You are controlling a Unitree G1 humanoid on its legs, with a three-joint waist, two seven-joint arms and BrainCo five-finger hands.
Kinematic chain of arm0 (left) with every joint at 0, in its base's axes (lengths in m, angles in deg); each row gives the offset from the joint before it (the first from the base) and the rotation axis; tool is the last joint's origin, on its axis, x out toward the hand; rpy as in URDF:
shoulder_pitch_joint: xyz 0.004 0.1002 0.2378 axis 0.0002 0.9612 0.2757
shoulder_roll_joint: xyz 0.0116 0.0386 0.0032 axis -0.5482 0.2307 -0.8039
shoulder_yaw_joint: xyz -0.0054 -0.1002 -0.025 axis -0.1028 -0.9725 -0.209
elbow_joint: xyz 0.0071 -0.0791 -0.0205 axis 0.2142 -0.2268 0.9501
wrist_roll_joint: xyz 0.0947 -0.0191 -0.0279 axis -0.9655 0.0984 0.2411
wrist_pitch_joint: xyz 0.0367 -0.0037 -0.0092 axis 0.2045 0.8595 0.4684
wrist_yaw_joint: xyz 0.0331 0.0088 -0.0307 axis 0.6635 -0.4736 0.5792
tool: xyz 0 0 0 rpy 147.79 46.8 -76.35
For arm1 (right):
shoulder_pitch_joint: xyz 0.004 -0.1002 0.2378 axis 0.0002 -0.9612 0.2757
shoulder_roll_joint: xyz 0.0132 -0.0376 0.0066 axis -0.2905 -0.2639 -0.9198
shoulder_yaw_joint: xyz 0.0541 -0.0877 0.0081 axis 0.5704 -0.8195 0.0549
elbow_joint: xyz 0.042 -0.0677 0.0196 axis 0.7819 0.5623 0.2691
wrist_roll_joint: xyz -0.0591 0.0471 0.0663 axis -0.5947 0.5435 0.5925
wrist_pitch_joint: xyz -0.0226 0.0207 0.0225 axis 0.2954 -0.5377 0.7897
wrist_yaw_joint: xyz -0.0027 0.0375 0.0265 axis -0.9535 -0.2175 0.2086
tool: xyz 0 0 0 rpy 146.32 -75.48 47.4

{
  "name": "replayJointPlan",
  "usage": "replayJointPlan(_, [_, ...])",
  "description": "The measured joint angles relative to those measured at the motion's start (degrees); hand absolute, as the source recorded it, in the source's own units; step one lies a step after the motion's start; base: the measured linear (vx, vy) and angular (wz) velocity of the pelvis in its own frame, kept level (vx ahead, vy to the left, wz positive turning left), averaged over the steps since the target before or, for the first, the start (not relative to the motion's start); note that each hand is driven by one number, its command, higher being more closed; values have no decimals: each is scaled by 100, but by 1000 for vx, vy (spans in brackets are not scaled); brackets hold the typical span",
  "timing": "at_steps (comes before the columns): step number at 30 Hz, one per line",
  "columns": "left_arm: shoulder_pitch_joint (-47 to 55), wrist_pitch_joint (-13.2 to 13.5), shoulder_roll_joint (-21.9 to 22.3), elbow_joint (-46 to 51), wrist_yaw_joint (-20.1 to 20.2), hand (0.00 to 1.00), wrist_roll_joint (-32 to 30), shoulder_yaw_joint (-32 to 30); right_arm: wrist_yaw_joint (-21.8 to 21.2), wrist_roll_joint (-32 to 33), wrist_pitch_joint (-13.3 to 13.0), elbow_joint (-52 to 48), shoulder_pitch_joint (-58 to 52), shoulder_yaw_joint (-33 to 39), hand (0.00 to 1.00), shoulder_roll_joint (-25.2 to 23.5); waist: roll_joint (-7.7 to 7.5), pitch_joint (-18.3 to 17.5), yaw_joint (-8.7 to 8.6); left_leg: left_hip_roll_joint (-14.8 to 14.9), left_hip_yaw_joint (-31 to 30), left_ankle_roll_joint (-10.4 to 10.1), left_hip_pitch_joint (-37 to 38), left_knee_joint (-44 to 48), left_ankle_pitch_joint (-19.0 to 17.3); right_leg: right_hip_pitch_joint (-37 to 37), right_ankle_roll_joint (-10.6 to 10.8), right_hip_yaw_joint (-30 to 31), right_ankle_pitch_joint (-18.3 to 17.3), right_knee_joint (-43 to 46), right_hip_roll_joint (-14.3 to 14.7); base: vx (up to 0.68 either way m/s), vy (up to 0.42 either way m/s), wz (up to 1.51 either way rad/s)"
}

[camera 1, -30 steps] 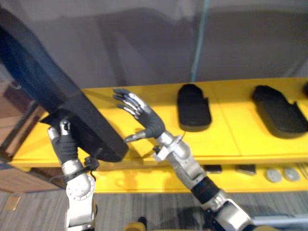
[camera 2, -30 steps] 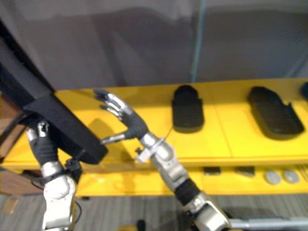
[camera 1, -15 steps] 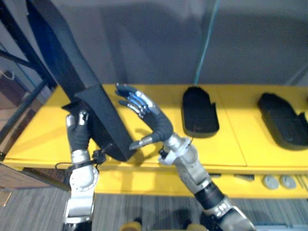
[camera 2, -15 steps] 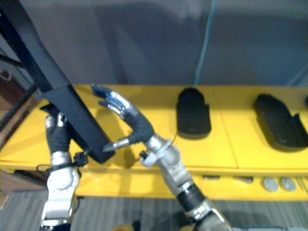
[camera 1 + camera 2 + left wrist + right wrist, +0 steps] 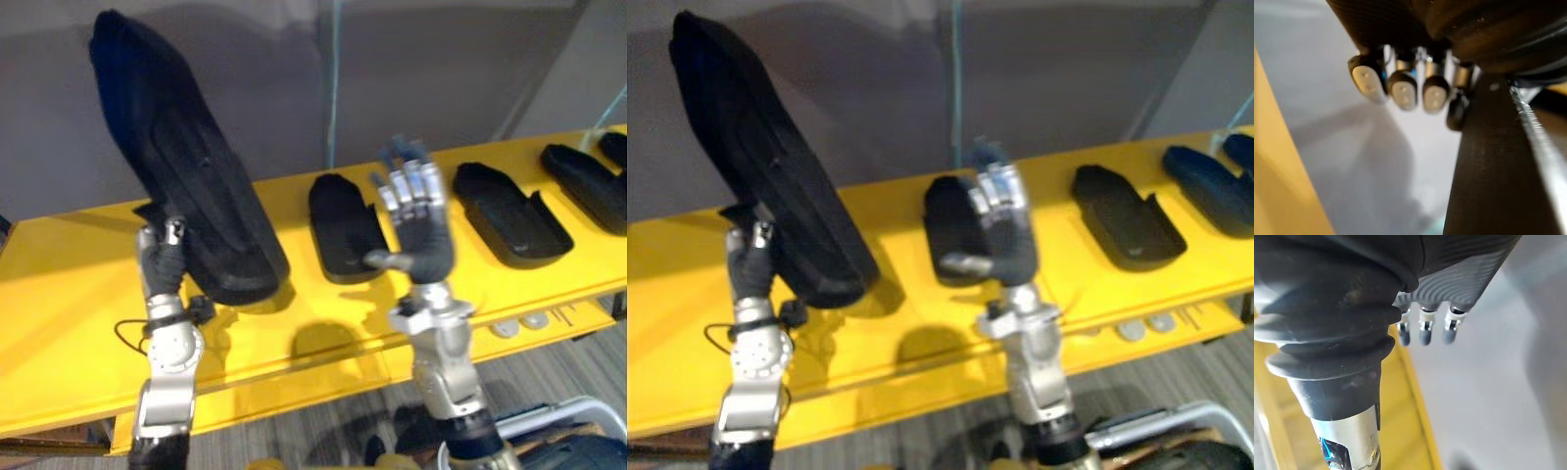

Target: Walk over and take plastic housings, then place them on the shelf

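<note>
Left hand (image 5: 165,257) clasps the lower edge of a black plastic housing (image 5: 186,186), which stands tilted above it over the yellow shelf (image 5: 69,294). Right hand (image 5: 419,240) is held up alongside, fingers straight, empty. Another housing (image 5: 343,230) lies on the shelf just behind it.

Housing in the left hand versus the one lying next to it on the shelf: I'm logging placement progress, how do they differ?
The held housing stands steeply tilted, its upper end raised high; the resting housing lies flat on the yellow shelf. The left hand grips the held housing; no hand holds the resting housing. Both are black, elongated shells.
</note>
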Motion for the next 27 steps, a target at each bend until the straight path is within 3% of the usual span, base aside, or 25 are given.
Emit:
replayJointPlan(4, [10, -408, -899, -639, 142, 100, 3, -1280, 256, -345, 15, -410, -649, 1249, 0, 487, 14, -11, -26, -30, 293, 3, 89, -67, -1, 25, 21, 261, 219, -283, 2, -51, 17, -33])
replayJointPlan(6, [111, -539, -1317, -961, 539, 100, -164, -1662, 256, -355, 171, -419, -916, 1680, 0, 697, 80, -88, -52, -31, 425, -13, 98, -130, 11, 29, 33, 308, 272, -410, 0, -39, -10, -21])
replayJointPlan(9, [226, -626, -1625, -1364, 919, 100, -419, -1745, 251, -324, 257, -414, -1077, 1861, 0, 835, 180, -164, -91, -34, 474, -26, 178, -197, 19, 34, 36, 349, 296, -436, 10, 4, -2, -11])
replayJointPlan(10, [246, -627, -1785, -1699, 1180, 100, -449, -1744, 235, -223, 313, -411, -1127, 1908, 0, 887, 244, -208, -97, -28, 515, -33, 184, -219, 23, 32, 29, 403, 308, -452, 33, 13, 2, -15])
replayJointPlan(14, [207, -620, -1934, -2098, 1886, 100, -593, -1639, 55, 13, 439, -389, -1191, 1902, 0, 907, 260, -224, -131, -29, 556, -41, 182, -230, 28, 20, 26, 431, 353, -514, 37, -4, -1, -4])
replayJointPlan(20, [131, -625, -1941, -2564, 2903, 100, -876, -578, -101, -20, 453, -352, -1196, 1889, 0, 908, 261, -224, -229, -35, 596, -41, 181, -232, 28, -10, 33, 488, 361, -514, 56, -13, -5, -3])
replayJointPlan(24, [124, -625, -1940, -2593, 3201, 100, -925, -421, -87, -24, 452, -350, -1196, 1887, 0, 911, 281, -213, -286, -31, 735, -41, 186, -253, 28, -87, 30, 607, 386, -514, 75, -27, -7, -14])
replayJointPlan(27, [-31, -609, -1940, -2827, 3378, 100, -1378, -296, -80, -23, 452, -321, -1252, 1888, 0, 936, 319, -215, -360, -31, 773, -41, 214, -282, 28, -96, 30, 651, 388, -513, 93, -25, -9, -12])
